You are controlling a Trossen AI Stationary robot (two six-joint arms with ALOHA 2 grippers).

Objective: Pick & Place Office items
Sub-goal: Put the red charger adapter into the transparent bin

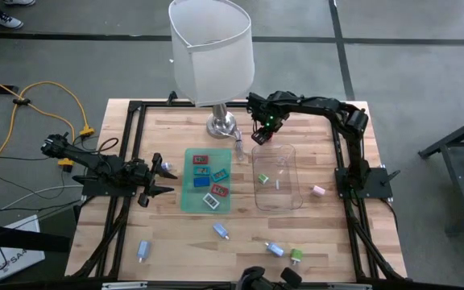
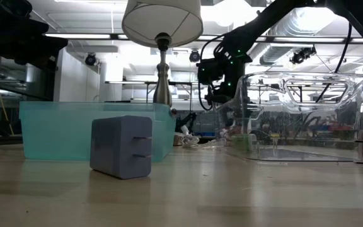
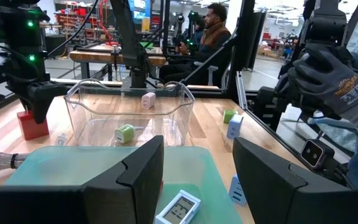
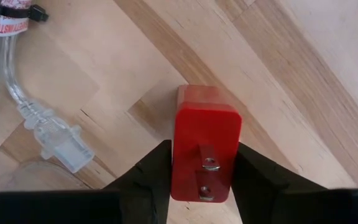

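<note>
Beside the lamp base (image 1: 222, 125), right pincer (image 4: 204, 186) seemingly clasps red plug (image 4: 206, 140).

Wooden table (image 1: 176, 234): bin (image 1: 190, 197), tub (image 1: 290, 197), lamp (image 1: 221, 125).

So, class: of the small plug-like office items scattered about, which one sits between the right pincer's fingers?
The red plug block, standing on the bare wood by the clear tub and the lamp base. The right pincer straddles it; every other piece lies apart from both pincers.

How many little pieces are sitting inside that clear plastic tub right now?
2: a green piece toward the bin side and a small white one beside it, both on the floor of the clear tub. The tub's glare could hide another small piece.
</note>
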